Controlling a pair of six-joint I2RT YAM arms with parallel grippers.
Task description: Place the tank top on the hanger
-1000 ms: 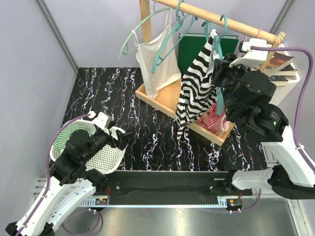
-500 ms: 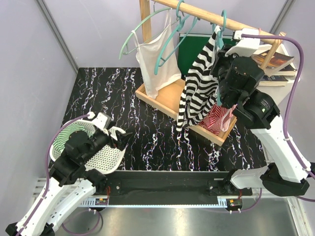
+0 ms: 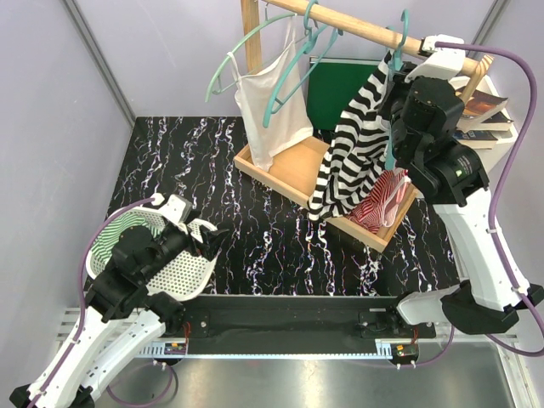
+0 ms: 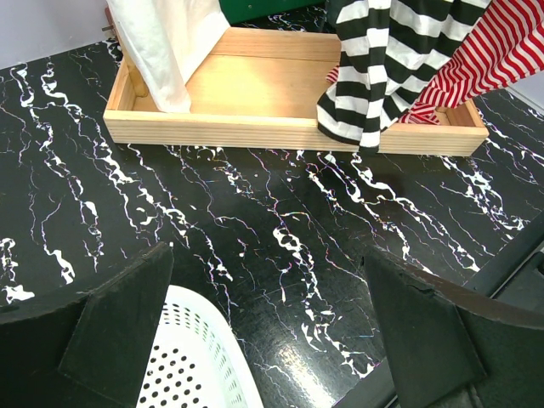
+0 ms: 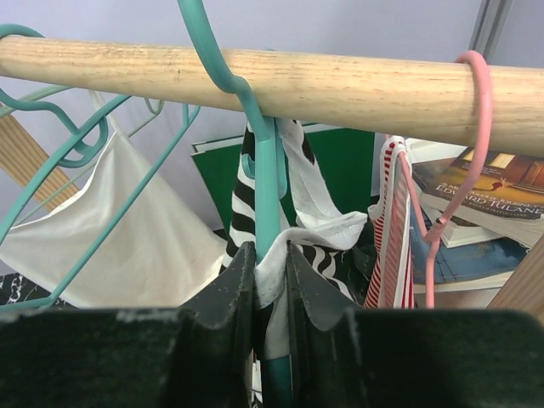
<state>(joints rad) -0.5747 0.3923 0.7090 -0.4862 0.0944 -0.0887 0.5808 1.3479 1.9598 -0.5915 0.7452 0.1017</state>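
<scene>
The right pincer point(image 5: 270, 259) is raised to the wooden rod point(image 5: 357, 85). Its jaws are drawn almost together on the neck of the teal hanger point(image 5: 265, 170), with a fold of the tank top point(image 5: 319, 225) pinched in alongside. The hanger's hook curves across the front of the rod (whether it bears weight there cannot be told). From the overhead view the black-and-white striped tank top point(image 3: 353, 157) hangs down from that grip. Its lower end dangles over the wooden tray point(image 3: 285, 174) at the front rail. The tray sits on the black marbled tabletop point(image 3: 170, 161). A red-and-white striped garment point(image 3: 382, 200) hangs just beside the tank top, on a pink hanger point(image 5: 480, 127) hooked over the same rod. A plain white top point(image 3: 272, 110) hangs further left on a pale green hanger. Books point(image 5: 476, 204) lie behind the rod. The left pincer point(image 4: 268, 289) is held well up near the tabletop's front edge, its jaws spread wide and holding nothing, above the rim of a white perforated basket point(image 4: 191, 365).
</scene>
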